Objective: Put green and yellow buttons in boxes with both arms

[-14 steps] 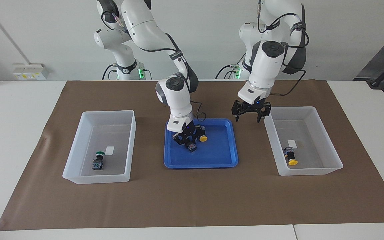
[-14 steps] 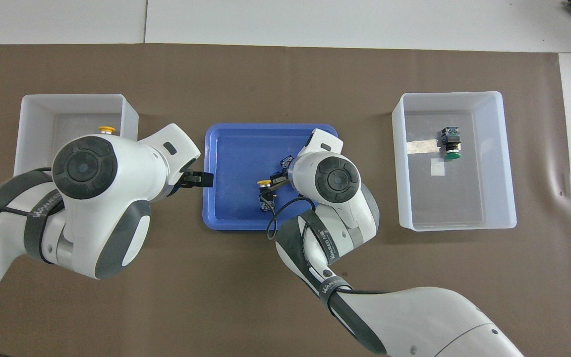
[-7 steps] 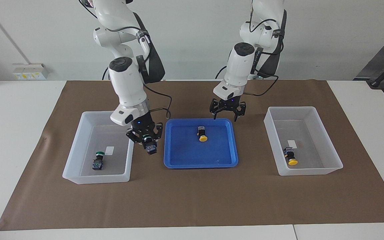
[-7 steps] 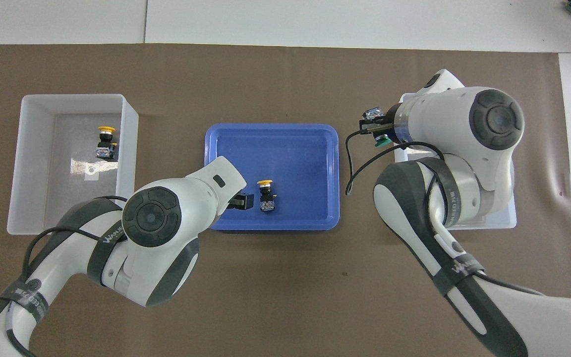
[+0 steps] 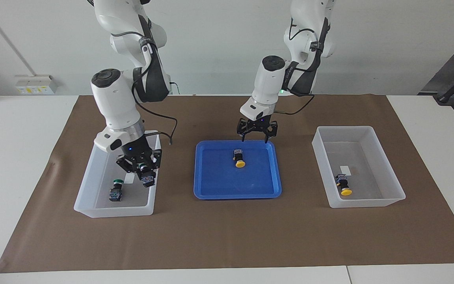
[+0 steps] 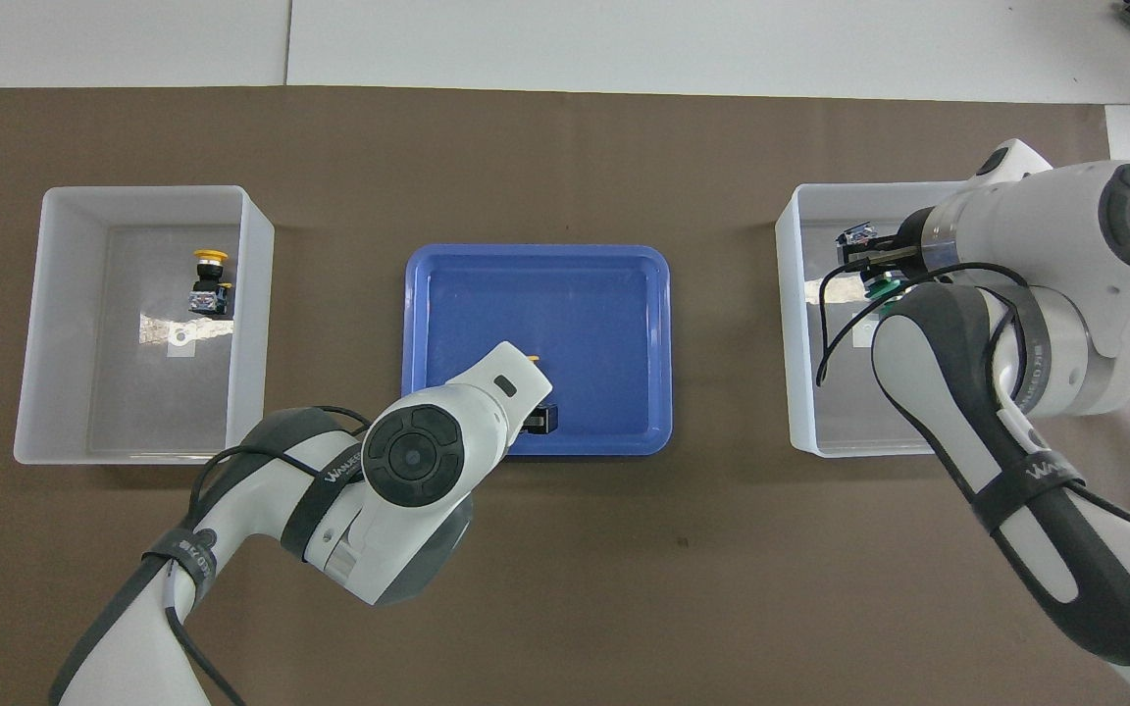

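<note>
Lowering the carried green button is the step in hand, as I judge it; the right gripper hangs over the box at the right arm's end of the bench, its fingers clamped on the button's black body, the green cap tucked between them. Below and just beside the fingers, on the box floor, lies the other green button, so the drop should land clear of it, toward the wall under the fingers; let the fingers go low inside the walls before parting, since I expect a blocky body with a round cap to roll or bounce if released high.

The left gripper hovers over the blue tray, over its edge toward the robots, fingers spread and empty; the loose yellow button lies on the tray just below and ahead of those fingers, cap pointing away from the robots; closing across the black body should grip better than on the cap. A second yellow button already rests in the other box.
</note>
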{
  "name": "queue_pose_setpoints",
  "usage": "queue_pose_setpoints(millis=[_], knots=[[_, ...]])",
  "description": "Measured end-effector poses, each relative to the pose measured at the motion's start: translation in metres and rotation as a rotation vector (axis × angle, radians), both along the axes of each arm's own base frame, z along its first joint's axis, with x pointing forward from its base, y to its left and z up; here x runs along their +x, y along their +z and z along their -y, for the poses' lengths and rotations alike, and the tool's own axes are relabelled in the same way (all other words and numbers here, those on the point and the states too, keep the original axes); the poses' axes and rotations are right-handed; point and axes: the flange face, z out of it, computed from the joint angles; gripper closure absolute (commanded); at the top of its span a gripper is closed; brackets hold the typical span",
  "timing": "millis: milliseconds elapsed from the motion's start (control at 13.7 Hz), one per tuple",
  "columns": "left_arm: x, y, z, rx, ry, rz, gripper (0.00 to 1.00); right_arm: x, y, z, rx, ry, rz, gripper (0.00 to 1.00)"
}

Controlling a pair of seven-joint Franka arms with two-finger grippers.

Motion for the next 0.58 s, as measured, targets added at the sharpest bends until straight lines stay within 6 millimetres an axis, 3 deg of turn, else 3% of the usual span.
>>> queue_pose_setpoints(millis=[219,292,365,438,511,584], knots=[[0.008,-0.026,0.025,-0.012,0.06,-0.009,0.04,-0.028,-0.027,0.012,-0.001,0.0,-0.079,1.0],[0.011,-0.031,0.029,-0.017,0.069,-0.005,0.36,-0.04,-0.037,0.012,0.0,0.001,-0.104,1.0],[0.015,-0.034,0.03,-0.021,0.074,0.0,0.79,-0.051,-0.046,0.012,0.001,0.001,-0.124,1.0],[0.017,-0.035,0.028,-0.021,0.08,0.001,1.0,-0.059,-0.053,0.012,0.001,0.001,-0.136,1.0],[0.019,-0.034,0.028,-0.022,0.084,0.002,1.0,-0.063,-0.058,0.014,0.001,0.001,-0.144,1.0],[0.019,-0.034,0.027,-0.022,0.086,0.002,1.0,-0.066,-0.061,0.016,-0.001,0.008,-0.141,0.93]])
